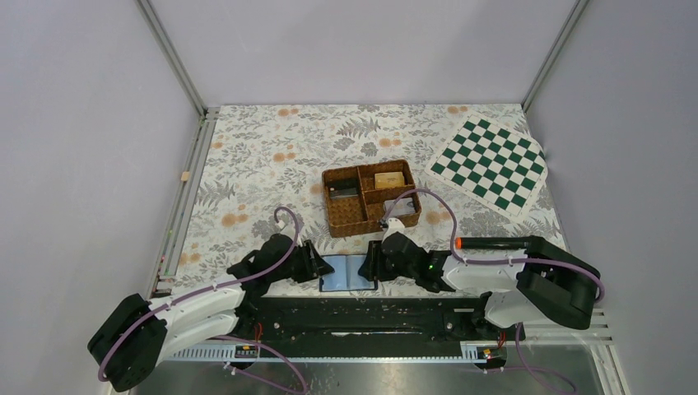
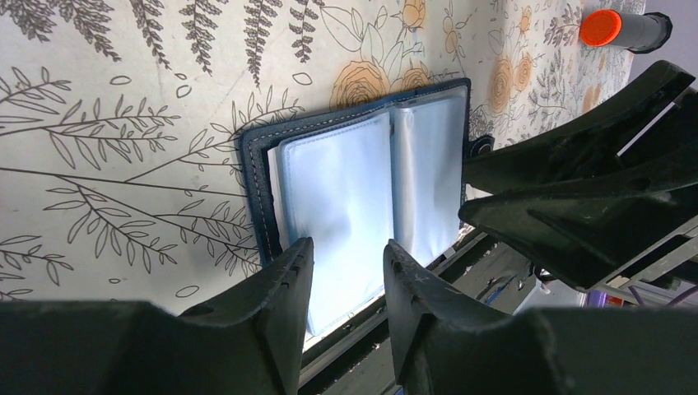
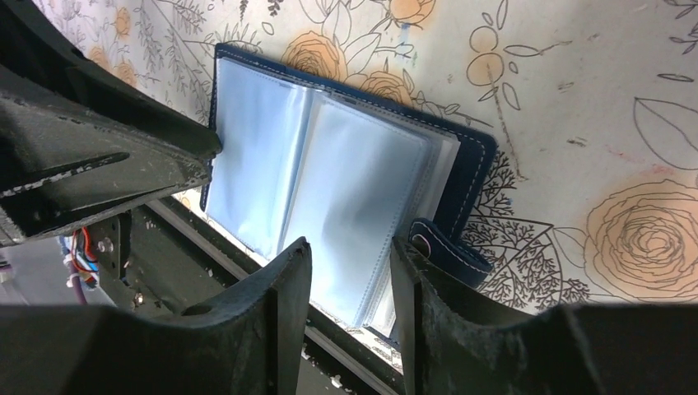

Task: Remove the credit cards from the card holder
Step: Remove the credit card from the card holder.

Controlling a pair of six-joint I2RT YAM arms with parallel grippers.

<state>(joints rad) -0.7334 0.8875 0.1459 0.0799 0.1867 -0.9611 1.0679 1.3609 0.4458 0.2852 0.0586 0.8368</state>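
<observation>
1. We find the card holder lying open at the near edge of the floral table. Its light blue sleeves face up between our two grippers.
2. Our left gripper has its fingers apart, straddling the near edge of the sleeves on its side. Our right gripper does likewise, just beside the snap tab. Neither is clamped on anything.
3. We judge the step in hand to be finding a card, as none shows plainly in the sleeves.
4. Next, we think, one gripper must pin the cover while the other pinches a card's edge and draws it out.
</observation>
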